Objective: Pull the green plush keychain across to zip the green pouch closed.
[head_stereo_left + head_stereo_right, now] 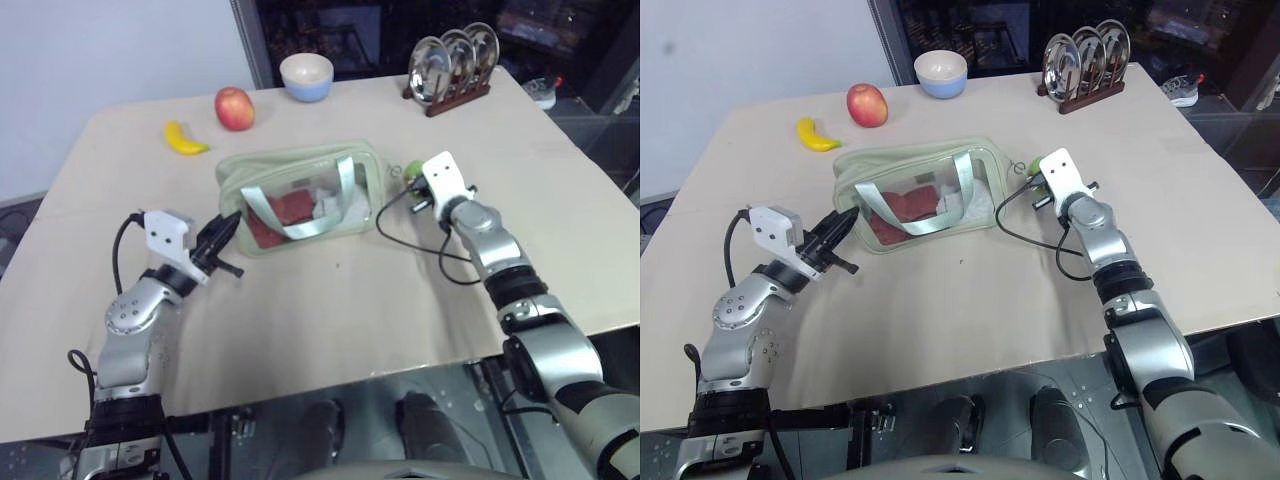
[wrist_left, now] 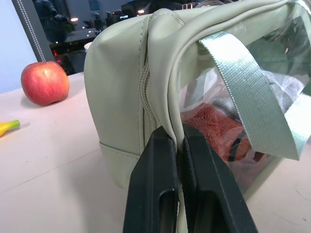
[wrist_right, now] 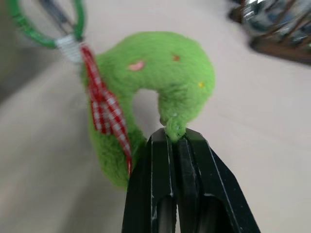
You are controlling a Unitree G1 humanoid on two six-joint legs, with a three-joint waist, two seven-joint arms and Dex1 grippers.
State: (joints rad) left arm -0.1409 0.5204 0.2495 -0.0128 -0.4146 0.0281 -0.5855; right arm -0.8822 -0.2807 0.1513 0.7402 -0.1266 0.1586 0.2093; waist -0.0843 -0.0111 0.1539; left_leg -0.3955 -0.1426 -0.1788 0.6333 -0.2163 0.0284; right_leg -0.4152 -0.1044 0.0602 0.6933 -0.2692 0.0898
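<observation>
I see the green pouch (image 1: 300, 198) lying near the middle of the table (image 1: 330, 310), its clear window facing me with red items inside and its pale strap (image 1: 318, 215) draped across the front. My left gripper (image 2: 179, 141) sits at the pouch's nine o'clock end, and in the left wrist view its two black fingers (image 2: 153, 189) are pressed together on the edge seam of the pouch, right beside the zipper track, so the jaws are clamped on the fabric there.

At the pouch's three o'clock end lies the green plush keychain (image 3: 155, 87), a fuzzy lime ring with a red checked ribbon (image 3: 104, 114) and a green loop (image 3: 43, 29) at its top. My right gripper (image 3: 176, 132) is on it: in the right wrist view the fingertips are squeezed onto a tuft at the inner edge of the ring, so those jaws are clamped on the plush. From the head view the keychain shows as a small green patch just beside the right hand's white housing, close to the pouch's end.

Toward twelve o'clock from the pouch stand a white and blue bowl (image 1: 306, 76) and an apple (image 1: 234, 108); a banana (image 1: 184, 139) lies at about ten o'clock, and a rack of metal plates (image 1: 452, 68) at about two o'clock.
</observation>
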